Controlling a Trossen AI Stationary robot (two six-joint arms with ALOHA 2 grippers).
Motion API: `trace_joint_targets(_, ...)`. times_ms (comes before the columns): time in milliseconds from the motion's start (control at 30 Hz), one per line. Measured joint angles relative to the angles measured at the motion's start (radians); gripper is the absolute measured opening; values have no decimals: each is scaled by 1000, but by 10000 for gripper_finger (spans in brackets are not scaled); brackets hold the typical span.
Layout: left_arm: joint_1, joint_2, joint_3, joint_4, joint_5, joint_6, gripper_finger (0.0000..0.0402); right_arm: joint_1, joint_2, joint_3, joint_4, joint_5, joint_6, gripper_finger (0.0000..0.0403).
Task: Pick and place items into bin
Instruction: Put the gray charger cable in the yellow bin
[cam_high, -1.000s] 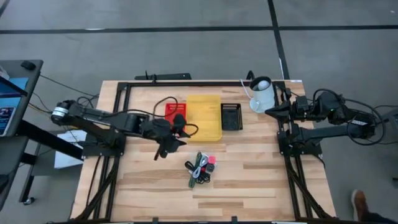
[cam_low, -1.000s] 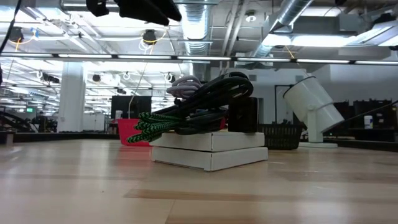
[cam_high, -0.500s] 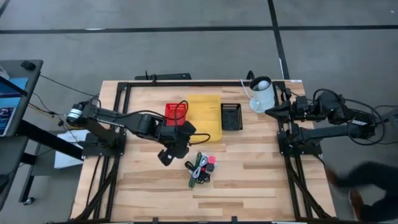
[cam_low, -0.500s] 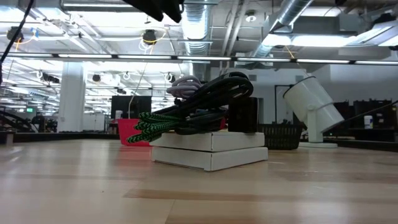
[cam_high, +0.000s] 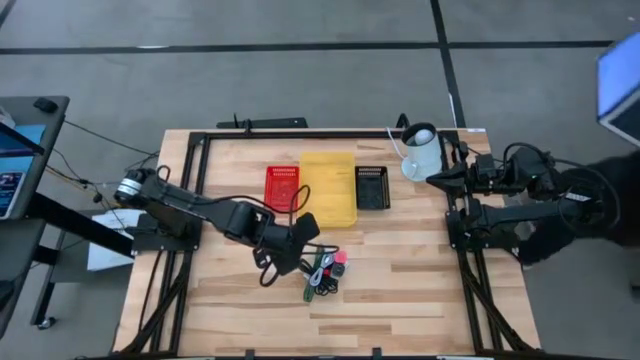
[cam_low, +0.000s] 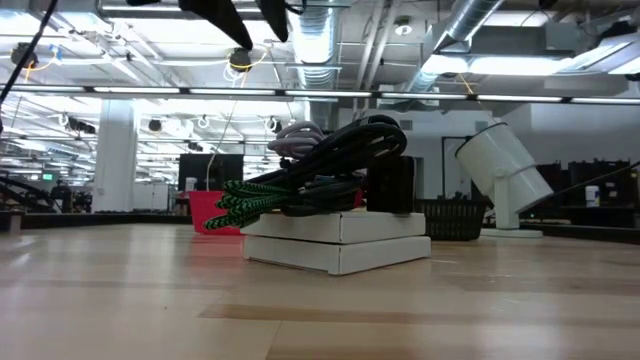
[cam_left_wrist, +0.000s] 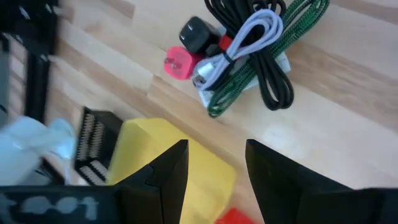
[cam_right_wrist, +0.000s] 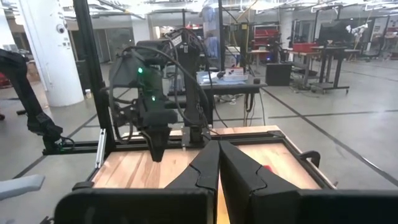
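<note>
The left gripper (cam_high: 300, 243), fingers partly open and empty, hangs just beside the tangled pile of cables (cam_left_wrist: 258, 53) lying on the table (cam_high: 420, 290) near the yellow bin (cam_high: 328, 187), where one snagged loop could drag the whole heap along.

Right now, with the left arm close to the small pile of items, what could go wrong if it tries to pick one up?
1. The green braided cable, black cable and white cable lie tangled, so one grab may drag the whole pile.
2. The open left claw is beside the pile and could push the small pink piece away.
3. The white packet lies under the cables and may come along.
</note>
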Motion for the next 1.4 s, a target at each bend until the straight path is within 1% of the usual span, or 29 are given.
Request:
trace_joint_targets(267,-16,1,0,33,13,116,153,0,0,0,-1,0,0,8)
trace_joint_targets(467,-10,2,0,56,18,168,153,0,0,0,-1,0,0,8)
trace_joint_targets(600,8,54,-1,71,33,204,153,0,0,0,0,0,0,8)
trace_joint_targets(800,20,146,4,86,38,309,153,0,0,0,-2,0,0,8)
trace_joint_targets(900,26,179,18,98,67,338,153,0,0,0,-4,0,0,8)
trace_joint_targets(1033,27,214,33,97,68,391,153,0,0,0,-5,0,0,8)
trace_joint_targets(1400,21,231,40,107,64,506,153,0,0,0,-12,0,0,8)
